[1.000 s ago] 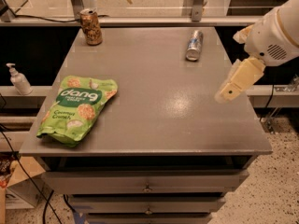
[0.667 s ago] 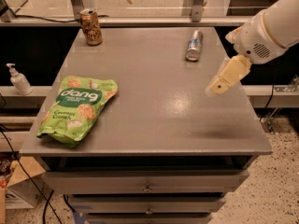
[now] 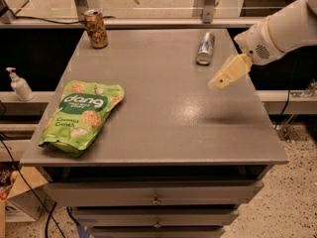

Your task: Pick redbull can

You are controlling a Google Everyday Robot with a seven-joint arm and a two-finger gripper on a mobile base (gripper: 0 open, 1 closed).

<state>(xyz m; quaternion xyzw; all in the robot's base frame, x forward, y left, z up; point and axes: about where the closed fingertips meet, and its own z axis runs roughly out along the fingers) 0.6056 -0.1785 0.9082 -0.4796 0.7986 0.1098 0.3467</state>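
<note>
White, rounded, glossy plastic arm (image 3: 292, 26), thick tube shape, thin tan ring seam near the wrist, patch of small dark vent holes on the wrist housing. Pale yellow-tan blocky pincer (image 3: 218, 83) at its end, above right side of grey matte worktop (image 3: 163, 113).

Slim silver-and-blue redbull can (image 3: 205, 47) lay on its side, back right of the table (image 3: 163, 128), gripper (image 3: 219, 81) hovering near it.

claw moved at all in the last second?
Yes. The claw has shifted left and slightly toward the back of the table, closing on the redbull can, which has stayed put.
</note>
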